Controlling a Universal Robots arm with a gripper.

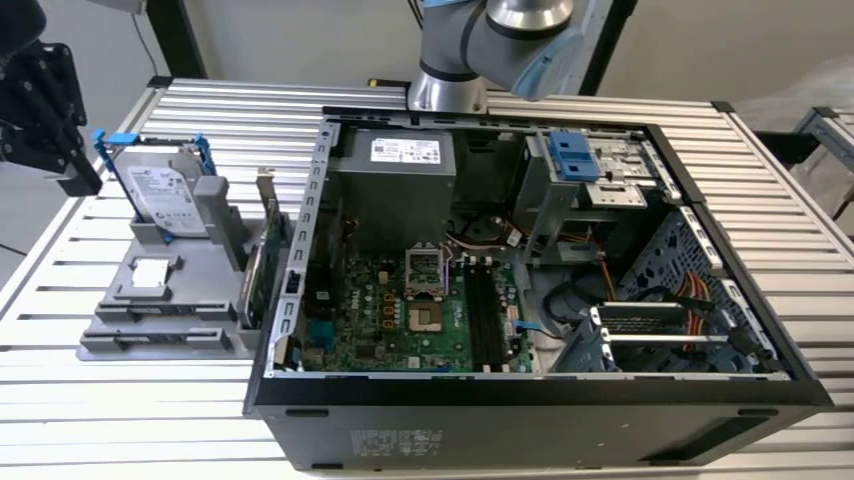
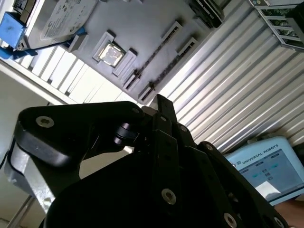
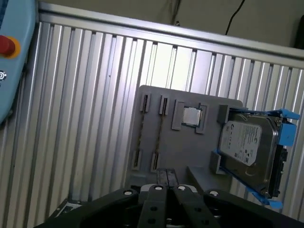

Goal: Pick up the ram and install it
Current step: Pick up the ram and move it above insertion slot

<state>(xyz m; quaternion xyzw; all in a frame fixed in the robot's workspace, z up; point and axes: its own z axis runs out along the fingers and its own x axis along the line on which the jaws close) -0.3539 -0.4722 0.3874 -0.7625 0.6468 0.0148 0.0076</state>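
Ram, as best you can judge it, is the thin dark strip (image 3: 141, 132) standing on edge between end clips on the grey holder (image 3: 183, 149). A twin strip (image 3: 160, 134) stands just beside it. Edge-on, both are too slim for you to be sure.

Your gripper (image 3: 166, 172) hangs above the holder's edge nearest those strips. Its black fingers (image 2: 161, 107) are drawn together with nothing between them, and they are clear of the ram.

On the same holder you have a square processor chip (image 3: 192, 115) lying flat beside the strips. Past it is a silver hard drive (image 3: 247, 142) in a blue frame, carrying a white printed label too small to make out.

In the exterior view the holder sits on the slatted table (image 1: 120, 420), just beside the open computer case (image 1: 534, 425), on the exterior view's left. A green expansion card (image 1: 276, 265) stands between them. A white sticker marks the power supply (image 1: 400, 150). A light-blue teach pendant (image 2: 266, 166) is held in a person's hand.
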